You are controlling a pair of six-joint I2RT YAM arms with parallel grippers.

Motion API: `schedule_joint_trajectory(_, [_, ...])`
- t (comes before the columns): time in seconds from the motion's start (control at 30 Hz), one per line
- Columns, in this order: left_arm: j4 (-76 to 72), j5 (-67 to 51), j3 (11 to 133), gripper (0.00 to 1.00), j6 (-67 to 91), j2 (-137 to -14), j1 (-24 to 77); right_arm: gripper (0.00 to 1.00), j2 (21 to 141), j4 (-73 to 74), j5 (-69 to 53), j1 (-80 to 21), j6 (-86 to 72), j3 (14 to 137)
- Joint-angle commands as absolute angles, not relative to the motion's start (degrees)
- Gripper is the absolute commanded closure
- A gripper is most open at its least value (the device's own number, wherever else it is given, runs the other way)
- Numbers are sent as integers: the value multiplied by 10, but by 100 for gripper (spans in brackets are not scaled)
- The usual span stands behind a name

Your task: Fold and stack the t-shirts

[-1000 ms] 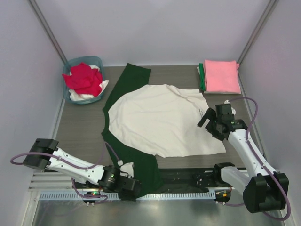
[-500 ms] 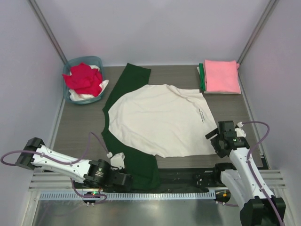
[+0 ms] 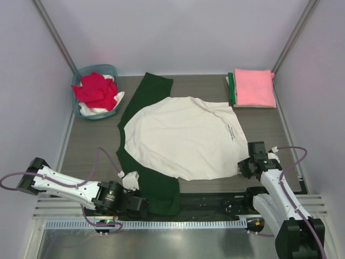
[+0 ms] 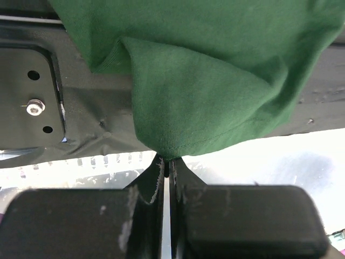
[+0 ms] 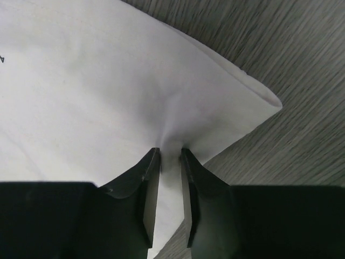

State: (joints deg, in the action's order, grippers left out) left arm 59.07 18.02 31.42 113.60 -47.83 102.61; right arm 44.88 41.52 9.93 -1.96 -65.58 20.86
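We hold the shirt [image 3: 178, 135] by its near edge.
Left pincer [image 4: 168, 164] clamps sleeve [image 4: 205, 97], right pincer [image 5: 170, 156] hem [image 5: 226, 108]; body lies ahead.

cream t-shirt [image 3: 183, 137], dark green sleeves [image 3: 153, 89]; teal basket [image 3: 110, 69].

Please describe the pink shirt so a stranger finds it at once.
Look at the far right corner of the table. The pink shirt lies there, a green edge showing along its left side. Only it is pink and folded; the cream shirt nearby lies spread open.
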Motion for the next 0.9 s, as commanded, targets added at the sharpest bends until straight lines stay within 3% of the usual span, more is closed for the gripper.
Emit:
schedule_joint_trajectory(0.0, [637, 227, 342, 100, 1157, -466, 1023, 73, 443, 405, 105, -18, -660, 200])
schedule_joint_trajectory(0.03, [642, 230, 347, 100, 1158, -462, 1022, 80, 438, 406, 99, -18, -657, 200])
schedule_joint_trajectory(0.23, [706, 264, 405, 100, 1150, -447, 1013, 99, 391, 433, 82, -18, -645, 217])
schedule_joint_trajectory(0.53, [804, 323, 529, 100, 1072, -490, 971, 99, 342, 490, 55, -18, -620, 263])
schedule_joint_trajectory(0.87, [741, 301, 675, 100, 692, -602, 667, 99, 420, 441, 21, -20, -544, 357])
